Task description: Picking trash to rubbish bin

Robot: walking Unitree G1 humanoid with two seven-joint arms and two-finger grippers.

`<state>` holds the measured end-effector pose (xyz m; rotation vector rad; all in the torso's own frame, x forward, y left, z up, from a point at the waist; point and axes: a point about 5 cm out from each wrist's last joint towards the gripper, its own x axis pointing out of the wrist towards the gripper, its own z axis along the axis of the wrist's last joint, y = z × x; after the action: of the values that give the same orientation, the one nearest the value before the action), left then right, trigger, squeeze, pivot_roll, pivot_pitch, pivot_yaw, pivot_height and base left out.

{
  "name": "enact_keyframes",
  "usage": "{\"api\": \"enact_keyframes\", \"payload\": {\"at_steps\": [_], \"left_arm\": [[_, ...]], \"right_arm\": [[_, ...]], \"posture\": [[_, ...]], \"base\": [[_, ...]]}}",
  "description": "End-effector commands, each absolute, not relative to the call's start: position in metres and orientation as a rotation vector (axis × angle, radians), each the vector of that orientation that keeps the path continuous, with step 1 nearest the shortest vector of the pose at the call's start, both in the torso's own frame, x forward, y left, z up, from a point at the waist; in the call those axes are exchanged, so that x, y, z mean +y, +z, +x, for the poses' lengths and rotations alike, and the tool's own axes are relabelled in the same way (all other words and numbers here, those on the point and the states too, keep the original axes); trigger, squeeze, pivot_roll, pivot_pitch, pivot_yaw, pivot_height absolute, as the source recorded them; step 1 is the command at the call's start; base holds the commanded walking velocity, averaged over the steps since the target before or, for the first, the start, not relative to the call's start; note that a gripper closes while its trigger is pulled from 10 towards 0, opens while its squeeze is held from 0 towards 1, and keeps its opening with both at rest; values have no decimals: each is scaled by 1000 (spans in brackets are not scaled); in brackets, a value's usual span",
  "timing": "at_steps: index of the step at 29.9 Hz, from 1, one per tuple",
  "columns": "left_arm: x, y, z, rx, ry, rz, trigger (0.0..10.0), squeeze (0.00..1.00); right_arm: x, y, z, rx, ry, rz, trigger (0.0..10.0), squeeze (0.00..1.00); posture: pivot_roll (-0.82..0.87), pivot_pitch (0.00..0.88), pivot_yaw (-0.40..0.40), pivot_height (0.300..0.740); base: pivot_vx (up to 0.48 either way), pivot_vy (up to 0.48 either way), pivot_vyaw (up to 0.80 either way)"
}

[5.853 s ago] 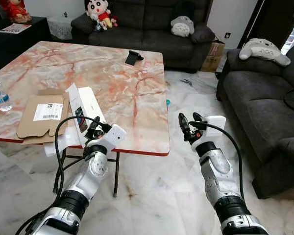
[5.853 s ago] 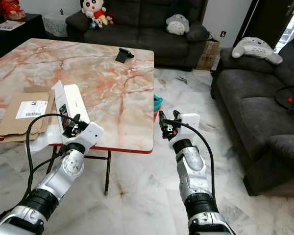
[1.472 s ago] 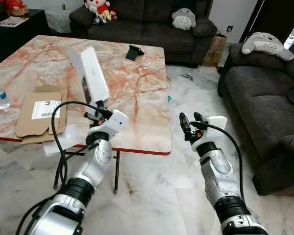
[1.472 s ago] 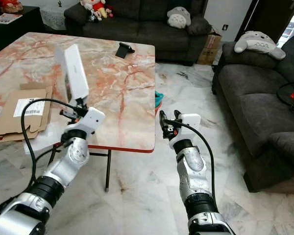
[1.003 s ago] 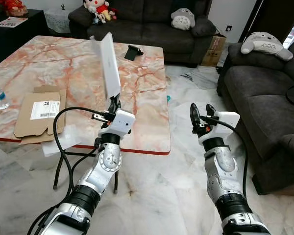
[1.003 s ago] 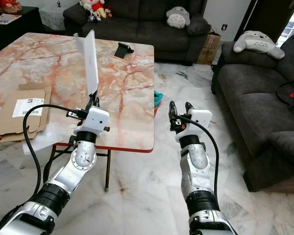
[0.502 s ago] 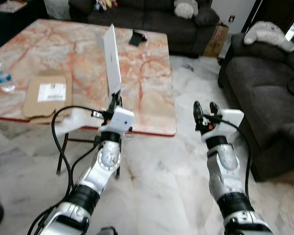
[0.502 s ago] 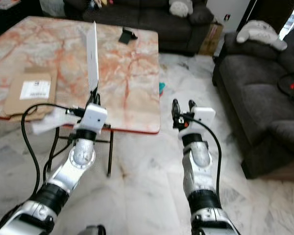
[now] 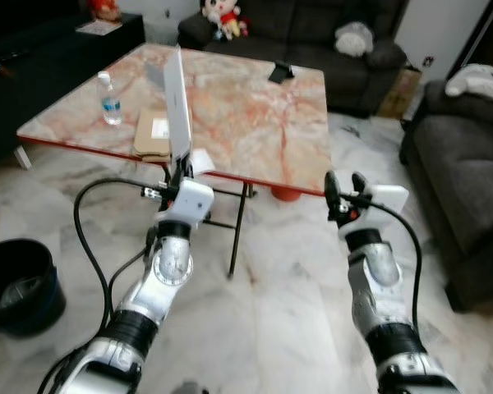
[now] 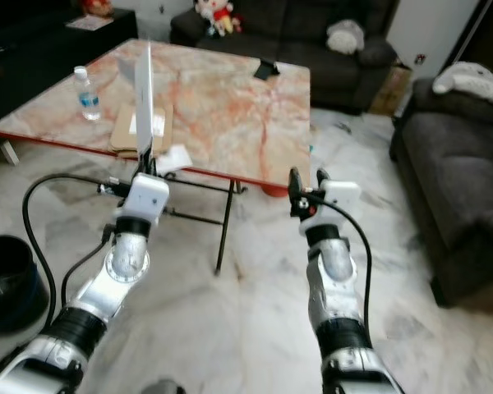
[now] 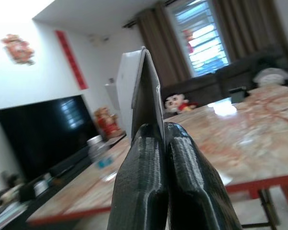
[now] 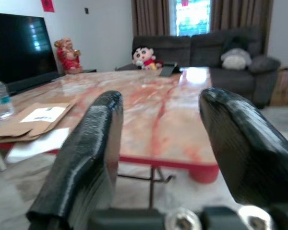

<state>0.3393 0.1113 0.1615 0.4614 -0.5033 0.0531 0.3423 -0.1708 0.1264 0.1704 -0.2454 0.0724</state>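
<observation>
Big table (image 9: 255, 123) ahead, with cardboard (image 9: 154, 135) and a bottle (image 9: 108, 98) on top. Black bin (image 9: 16, 283) down on the floor, far to the left. White box (image 9: 176, 107) up in the air, pinched tight in the left gripper (image 9: 181, 171). Right gripper (image 9: 343, 187) wide apart, empty. Carrying step now, probably; next, turn left and go over to the bin

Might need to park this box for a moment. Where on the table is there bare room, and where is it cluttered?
The marble table is bare across its middle and right side, between the flattened cardboard and the black object near the far edge. The left near part is crowded: water bottle, cardboard, and white paper overhanging the near edge. The left gripper holds the white box upright.
</observation>
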Motion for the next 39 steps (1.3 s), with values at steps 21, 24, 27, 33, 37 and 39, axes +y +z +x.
{"api": "enact_keyframes", "payload": {"at_steps": [21, 24, 27, 33, 37, 39], "left_arm": [[144, 51, 323, 146, 22, 251, 10000, 0], [157, 18, 304, 322, 6, 267, 10000, 0], [162, 1, 292, 412, -5, 289, 10000, 0], [175, -45, 246, 679, 9, 295, 10000, 0], [181, -67, 214, 825, 28, 301, 10000, 0], [182, -71, 207, 851, 29, 302, 10000, 0]], "right_arm": [[-224, 25, 300, 298, -80, 125, 10000, 0], [-236, -4, 274, 449, -119, 118, 10000, 0], [-239, -19, 258, 531, -140, 117, 10000, 0], [-237, -59, 207, 767, -179, 125, 10000, 0], [-233, -72, 186, 851, -196, 132, 10000, 0], [-232, -74, 183, 860, -190, 135, 10000, 0]], "posture": [[85, 0, -112, 740], [83, 0, -110, 740], [83, 0, -110, 740], [88, 0, -108, 740], [86, 0, -106, 740], [86, 0, -106, 740]], "base": [[-104, 0, 0], [0, 0, 0], [0, 0, 0], [0, 0, 0], [0, 0, 0], [0, 0, 0]]}}
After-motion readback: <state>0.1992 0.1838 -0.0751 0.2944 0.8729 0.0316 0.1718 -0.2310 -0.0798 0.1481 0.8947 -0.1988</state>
